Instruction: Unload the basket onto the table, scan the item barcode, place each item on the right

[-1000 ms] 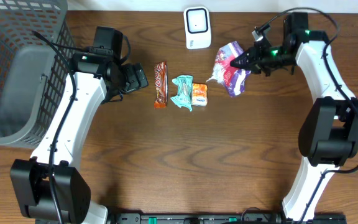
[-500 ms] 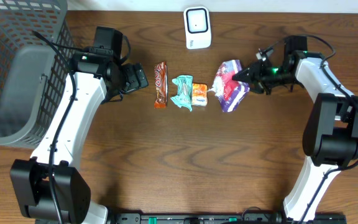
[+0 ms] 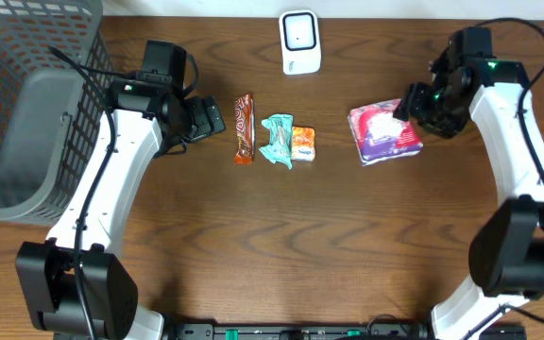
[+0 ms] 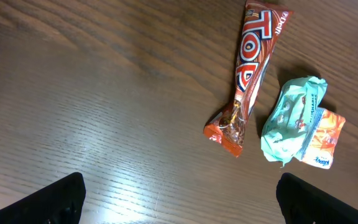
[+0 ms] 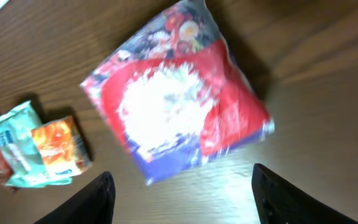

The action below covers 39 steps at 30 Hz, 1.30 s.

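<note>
The item, a red, white and purple packet (image 3: 384,132), lies flat on the table at the right. My right gripper (image 3: 414,106) hovers open just beside its right edge and holds nothing. In the right wrist view the packet (image 5: 176,118) is beyond the spread gripper (image 5: 185,205), apart from both dark fingers (image 5: 89,202). The white scanner (image 3: 300,42) stands at the back centre. My left gripper (image 3: 208,118) is wide open left of the snack row; in its wrist view the gripper (image 4: 179,208) has only bare wood between its fingertips (image 4: 55,202).
A brown chocolate bar (image 3: 244,127), a teal packet (image 3: 278,140) and an orange packet (image 3: 302,144) lie in a row at centre. These show in the left wrist view as the bar (image 4: 250,68), teal packet (image 4: 291,118) and orange packet (image 4: 321,140). A grey mesh basket (image 3: 26,104) stands far left.
My right gripper opened and let go of the packet, which now lies flat further right on the table. The right arm drew back to the right. The left arm has not moved.
</note>
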{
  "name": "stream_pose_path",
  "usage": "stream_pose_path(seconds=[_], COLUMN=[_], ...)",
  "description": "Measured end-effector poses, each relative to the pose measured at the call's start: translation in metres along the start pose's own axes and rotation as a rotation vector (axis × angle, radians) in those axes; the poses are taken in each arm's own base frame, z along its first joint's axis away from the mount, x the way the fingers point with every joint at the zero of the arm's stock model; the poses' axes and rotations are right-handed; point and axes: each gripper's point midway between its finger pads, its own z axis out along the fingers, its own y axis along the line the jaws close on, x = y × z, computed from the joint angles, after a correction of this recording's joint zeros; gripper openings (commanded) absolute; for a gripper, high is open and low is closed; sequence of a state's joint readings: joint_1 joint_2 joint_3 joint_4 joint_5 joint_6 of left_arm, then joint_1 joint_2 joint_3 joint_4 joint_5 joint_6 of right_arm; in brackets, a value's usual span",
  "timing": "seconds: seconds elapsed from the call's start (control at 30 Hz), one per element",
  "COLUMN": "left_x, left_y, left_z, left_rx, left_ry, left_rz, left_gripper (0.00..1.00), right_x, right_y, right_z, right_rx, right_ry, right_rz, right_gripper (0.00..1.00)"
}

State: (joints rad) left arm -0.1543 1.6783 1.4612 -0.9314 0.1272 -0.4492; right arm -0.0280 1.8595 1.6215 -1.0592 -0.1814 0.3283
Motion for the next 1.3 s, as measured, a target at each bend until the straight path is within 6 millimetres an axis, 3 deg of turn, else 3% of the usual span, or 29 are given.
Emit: stream_pose_path(seconds=[0.1,0.17,0.27,0.47,0.53,0.67,0.83,1.3], left_x=[0.000,0.000,0.000,0.000,0.000,0.000,0.000,0.000], left_y=[0.000,0.000,0.000,0.000,0.000,0.000,0.000,0.000], left_z=[0.000,0.000,0.000,0.000,0.000,0.000,0.000,0.000], left_rx=[0.000,0.000,0.000,0.000,0.000,0.000,0.000,0.000], left_ry=[0.000,0.000,0.000,0.000,0.000,0.000,0.000,0.000], left_rz=[0.000,0.000,0.000,0.000,0.000,0.000,0.000,0.000], left_gripper=[0.98,0.98,0.98,0.98,0.98,0.98,0.98,0.98], right_x=[0.001,0.002,0.002,-0.002,-0.006,-0.019,-0.028,0.003], right_y=[0.000,-0.001,-0.002,-0.007,-0.010,-0.015,-0.025,-0.042], right_z=[-0.005,-0.004,-0.004,-0.004,-0.005,-0.006,0.005,0.063], right_rx=[0.035,0.052,0.064,0.095,0.111,0.127,0.140,0.127], right_ry=[-0.016,-0.015,-0.018,-0.035,-0.054,-0.107,-0.150,-0.098], right_rz=[-0.019,-0.025,-0.033,-0.053,-0.056,-0.063,-0.054,-0.051], right_gripper=[0.75,0.86,0.92,0.95,0.88,0.60,0.35,0.30])
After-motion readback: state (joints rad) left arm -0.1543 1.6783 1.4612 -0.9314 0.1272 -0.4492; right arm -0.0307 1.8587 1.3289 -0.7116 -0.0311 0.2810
